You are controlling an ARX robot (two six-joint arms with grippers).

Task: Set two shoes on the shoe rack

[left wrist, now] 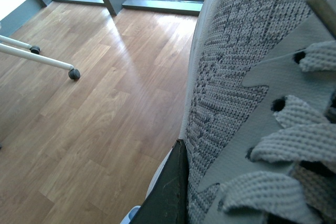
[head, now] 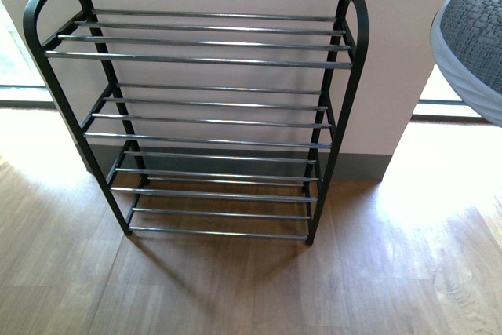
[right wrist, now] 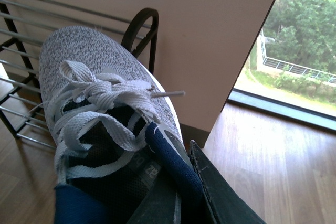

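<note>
The shoe rack, a black frame with tiers of silver rods, stands against the pale wall in the middle of the front view. One grey knit sneaker with white laces and dark blue lining hangs in the air beside the rack's end hoop. My right gripper is shut on its collar. Its toe shows at the right edge of the front view, higher than the top tier. A second grey knit sneaker fills the left wrist view, and my left gripper is shut on its side, with one black finger showing.
Wooden floor lies in front of the rack. Floor-height windows flank the wall. A white wheeled stand leg with castors rests on the floor in the left wrist view.
</note>
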